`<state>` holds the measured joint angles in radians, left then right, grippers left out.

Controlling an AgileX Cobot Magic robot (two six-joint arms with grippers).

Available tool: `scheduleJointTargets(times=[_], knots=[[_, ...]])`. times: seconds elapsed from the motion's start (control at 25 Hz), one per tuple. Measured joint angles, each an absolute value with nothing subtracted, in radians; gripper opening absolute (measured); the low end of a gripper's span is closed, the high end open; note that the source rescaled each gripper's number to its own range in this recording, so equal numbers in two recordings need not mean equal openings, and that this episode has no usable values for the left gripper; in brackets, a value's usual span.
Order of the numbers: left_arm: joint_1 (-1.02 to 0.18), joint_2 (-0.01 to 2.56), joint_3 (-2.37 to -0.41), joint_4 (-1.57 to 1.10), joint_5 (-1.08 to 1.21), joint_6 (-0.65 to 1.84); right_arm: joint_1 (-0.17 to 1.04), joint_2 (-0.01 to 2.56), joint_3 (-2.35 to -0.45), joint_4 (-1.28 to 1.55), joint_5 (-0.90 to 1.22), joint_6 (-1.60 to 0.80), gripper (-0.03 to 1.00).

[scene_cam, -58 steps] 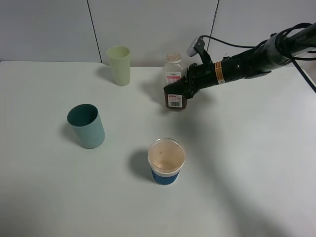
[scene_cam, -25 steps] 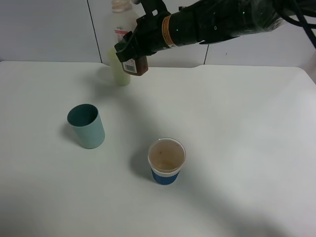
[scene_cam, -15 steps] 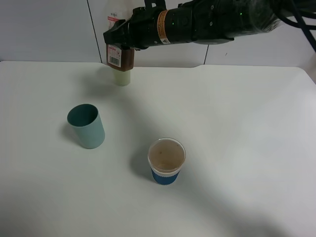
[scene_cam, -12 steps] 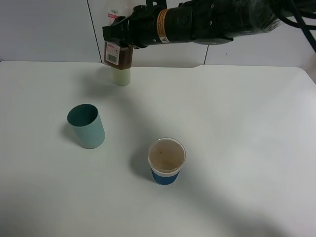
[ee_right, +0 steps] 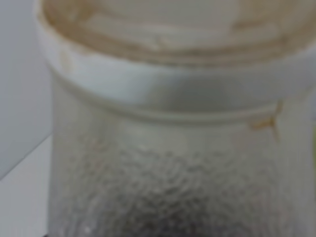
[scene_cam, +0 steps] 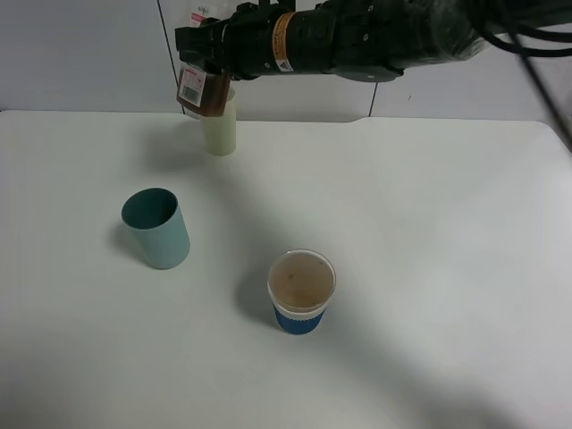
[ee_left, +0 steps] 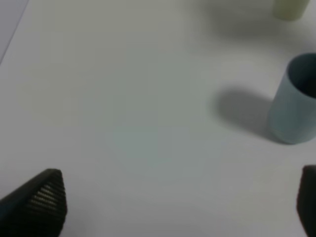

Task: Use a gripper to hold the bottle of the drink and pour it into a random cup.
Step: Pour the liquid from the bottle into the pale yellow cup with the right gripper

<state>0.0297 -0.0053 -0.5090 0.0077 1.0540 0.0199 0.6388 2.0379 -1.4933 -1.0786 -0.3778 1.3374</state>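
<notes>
Soft even light casts faint shadows on the table (scene_cam: 429,268); the close-up bottle (ee_right: 163,163) is badly blurred.

The high exterior camera looked steeply down on the table (scene_cam: 429,268), facing the back wall (scene_cam: 80,54), far enough off to take in the teal cup (scene_cam: 156,228) and everything around it; the left wrist camera sat low, near the tabletop, looking across at the same teal cup with the pale green cup (ee_left: 291,9) beyond it, both shared with the high view. The right wrist camera sat so close to the bottle (ee_right: 168,148) that its blurred neck filled the frame.
</notes>
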Motion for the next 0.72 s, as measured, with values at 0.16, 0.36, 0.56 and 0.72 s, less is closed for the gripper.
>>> scheduleJointTargets(times=[0.16, 0.36, 0.56, 0.72], knots=[[0.03, -0.005, -0.509, 0.008, 1.054, 0.02, 0.674, 2.105, -1.588, -1.075, -0.36, 1.338, 0.02], [0.03, -0.005, -0.509, 0.008, 1.054, 0.02, 0.685, 2.167, -1.643, -1.036, -0.359, 1.374, 0.02], [0.03, -0.005, -0.509, 0.008, 1.054, 0.02, 0.68, 2.208, -1.643, -0.977, -0.366, 1.401, 0.02], [0.03, -0.005, -0.509, 0.008, 1.054, 0.02, 0.66, 2.243, -1.643, -0.925, -0.408, 1.434, 0.02]])
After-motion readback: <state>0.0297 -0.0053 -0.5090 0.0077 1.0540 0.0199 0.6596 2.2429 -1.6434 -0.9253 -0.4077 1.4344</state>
